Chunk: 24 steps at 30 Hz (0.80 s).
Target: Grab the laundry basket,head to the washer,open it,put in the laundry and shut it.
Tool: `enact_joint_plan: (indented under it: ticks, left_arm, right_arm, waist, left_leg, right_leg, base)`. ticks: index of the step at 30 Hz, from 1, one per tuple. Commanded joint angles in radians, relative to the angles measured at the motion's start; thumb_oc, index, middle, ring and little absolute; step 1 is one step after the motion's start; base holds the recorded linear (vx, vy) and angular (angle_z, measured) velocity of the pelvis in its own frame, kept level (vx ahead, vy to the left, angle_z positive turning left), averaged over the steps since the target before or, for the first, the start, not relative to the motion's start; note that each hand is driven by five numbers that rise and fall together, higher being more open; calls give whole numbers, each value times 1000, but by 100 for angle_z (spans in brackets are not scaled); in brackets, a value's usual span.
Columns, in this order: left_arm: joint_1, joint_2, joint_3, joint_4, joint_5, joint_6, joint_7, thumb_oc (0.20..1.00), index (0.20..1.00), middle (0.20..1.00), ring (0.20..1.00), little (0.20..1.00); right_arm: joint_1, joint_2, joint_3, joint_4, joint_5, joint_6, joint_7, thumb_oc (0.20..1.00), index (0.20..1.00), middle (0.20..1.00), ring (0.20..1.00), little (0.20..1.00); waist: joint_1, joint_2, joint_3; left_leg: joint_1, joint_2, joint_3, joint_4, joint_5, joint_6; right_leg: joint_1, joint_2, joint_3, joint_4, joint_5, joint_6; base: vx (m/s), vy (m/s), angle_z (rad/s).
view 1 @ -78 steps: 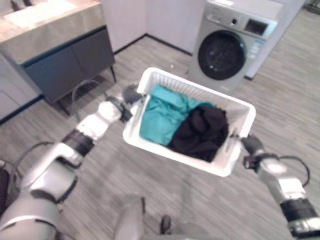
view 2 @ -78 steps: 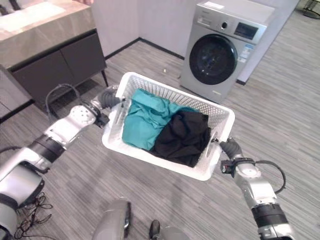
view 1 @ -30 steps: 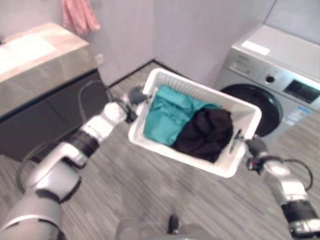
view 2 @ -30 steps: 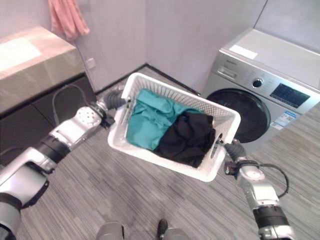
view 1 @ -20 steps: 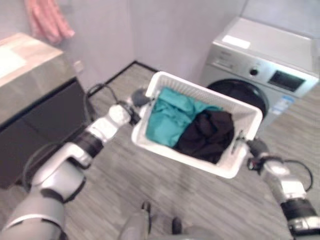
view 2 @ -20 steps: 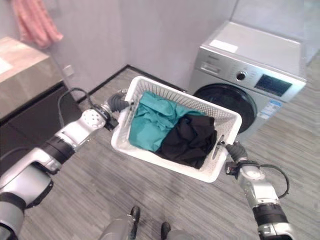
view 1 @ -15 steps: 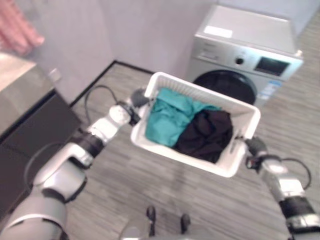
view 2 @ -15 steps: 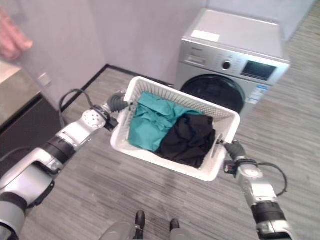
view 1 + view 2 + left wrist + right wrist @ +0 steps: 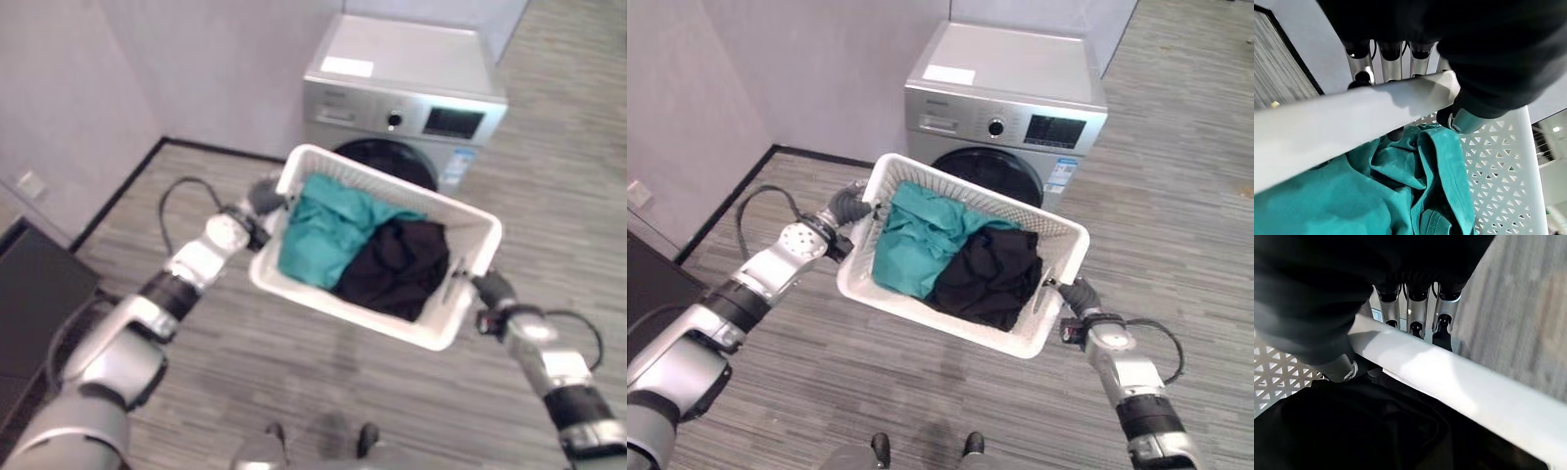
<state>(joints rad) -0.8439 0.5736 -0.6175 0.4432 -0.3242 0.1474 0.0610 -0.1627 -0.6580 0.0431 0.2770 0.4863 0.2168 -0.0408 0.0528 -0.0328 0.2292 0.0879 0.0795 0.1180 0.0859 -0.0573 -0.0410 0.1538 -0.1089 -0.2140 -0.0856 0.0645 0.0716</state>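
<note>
— White plastic, was it, the basket (image 9: 1055, 238)?

— White, with perforated walls. It was up in the air between the two arms, in front of the washer (image 9: 1004, 108) and partly covering the lower edge of its round dark door (image 9: 994, 174).

— And the door?

— Closed against the silver front, as far as the eye views showed. The washer stood against a pale wall (image 9: 813, 69), on a grey striped floor (image 9: 1176, 196).

— What was in the basket?

— A teal cloth (image 9: 906, 240) on the robot's left side and a black cloth (image 9: 994, 274) on the right, bunched up and touching each other.

— How was the left hand (image 9: 848, 209) set?

— It was at the basket's left end. In the left wrist view its fingers (image 9: 1390, 54) were curled over the white rim (image 9: 1352, 110), with the thumb coming up on the inner side above the teal cloth, so it had the rim clasped.

— The right hand (image 9: 1075, 296)?

— Much the same at the opposite end. The right wrist view showed its fingers (image 9: 1416, 313) wrapped over the rim bar, thumb underneath toward the black cloth, closed round the rim.

— Was the basket level?

— Tilted a little, with the left end sitting higher in the eye views than the right.
</note>
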Motion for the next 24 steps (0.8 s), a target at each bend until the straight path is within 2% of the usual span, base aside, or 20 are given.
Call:
enact_joint_plan:
  ticks: [1,2,3,5,7,8,9,11,12,16,17,18,22,23,24]
  left_arm:
    - [-145,-83,-48,-39,-16,-86,-49,200,200,200,200,200]
    - [-147,-83,-49,-39,-16,-85,-49,200,200,200,200,200]
    - [-148,-85,-48,-41,-18,-84,-46,200,200,200,200,200]
    - [-147,-94,-48,-42,-19,-82,-41,200,200,200,200,200]
    - [-149,-98,-41,-38,-6,-81,-39,200,200,200,200,200]
    - [-145,-99,-39,-34,0,-82,-41,200,200,200,200,200]
    - [-129,-95,-36,-36,22,-85,-53,200,200,200,200,200]
    - [-113,-87,-29,-42,40,-89,-59,200,200,200,200,200]
    - [-107,-77,-22,-47,45,-91,-58,200,200,200,200,200]
    - [-106,-76,-21,-49,45,-91,-58,200,200,200,200,200]
    - [-115,-23,-17,-18,63,-105,-61,200,200,200,200,200]
    - [-106,-19,-18,-16,66,-107,-69,200,200,200,200,200]
    - [-96,-13,-11,-19,59,-108,-67,200,200,200,200,200]
    - [-95,-12,-10,-20,59,-108,-68,200,200,200,200,200]
    - [-92,-21,-4,-28,46,-111,-65,200,200,200,200,200]
  right_arm:
    - [-94,-24,-43,-164,63,-120,35,200,200,200,200,200]
    - [-92,-24,-46,-166,63,-119,35,200,200,200,200,200]
    - [-85,-23,-43,-180,64,-119,33,200,200,200,200,200]
    - [-74,-13,-42,-197,68,-117,27,200,200,200,200,200]
    - [-49,-9,-46,-224,60,-114,37,200,200,200,200,200]
    - [-41,-8,-47,-231,52,-117,36,200,200,200,200,200]
    - [-10,0,-52,-258,34,-120,45,200,200,200,200,200]
    - [-5,21,-51,-271,23,-128,47,200,200,200,200,200]
    - [-5,29,-49,-274,19,-128,51,200,200,200,200,200]
    - [-5,30,-49,-274,19,-128,51,200,200,200,200,200]
    - [20,56,5,-80,-64,-126,89,200,200,200,200,200]
    - [-3,64,13,-47,-72,-138,92,200,200,200,200,200]
    - [-51,89,19,-2,-87,-140,88,200,200,200,200,200]
    - [-53,89,20,-1,-87,-140,88,200,200,200,200,200]
    - [-63,89,14,20,-87,-140,82,200,200,200,200,200]
  waist:
    - [40,19,-72]
    - [33,24,-73]
    - [34,22,-61]
    - [34,23,-47]
    - [42,21,-49]
    - [49,23,-47]
    - [65,25,-54]
    - [86,36,-55]
    - [96,38,-63]
    - [98,36,-63]
    - [106,45,-130]
    - [106,41,-141]
    - [89,47,-139]
    - [89,46,-138]
    - [70,68,-127]
  left_leg:
    - [-138,105,-97,293,131,-6]
    - [-158,110,-109,318,123,-8]
    - [-194,106,-113,388,137,9]
    - [-259,94,-85,458,152,22]
    - [-306,39,-63,398,116,25]
    - [-330,18,-57,364,115,21]
    - [-354,-24,-15,248,126,20]
    - [-389,-55,2,199,163,7]
    - [-385,-67,-2,183,162,5]
    - [-382,-68,1,180,163,6]
    - [-266,-113,-44,103,116,56]
    - [-234,-121,-33,80,111,71]
    - [-156,-135,-13,79,55,113]
    - [-156,-137,-12,80,54,114]
    - [-113,-134,-34,58,39,117]
  right_leg:
    - [-20,50,8,141,-116,-23]
    - [-23,57,0,140,-115,-25]
    - [-13,63,0,136,-117,-37]
    - [8,74,-11,121,-126,-49]
    - [21,74,-9,105,-135,-42]
    - [27,78,-9,105,-139,-40]
    - [39,84,-12,106,-155,-33]
    - [57,99,-1,107,-169,-32]
    - [63,99,6,108,-178,-29]
    - [63,97,9,109,-179,-29]
    - [81,82,26,191,-229,0]
    - [77,72,23,238,-236,12]
    - [-9,6,18,488,-159,74]
    - [-12,3,19,495,-162,76]
    - [-83,-32,6,487,-155,65]
  base:
    - [-58,-174,19]
    - [-62,-226,23]
    - [-23,-111,28]
    - [37,-105,25]
    - [118,-5,32]
    - [231,30,44]
    - [255,18,32]
    - [255,36,15]
    - [166,38,-12]
    - [156,57,-33]
    - [651,243,-15]
    - [747,290,-15]
    - [227,115,-63]
    - [170,76,27]
    - [97,43,31]
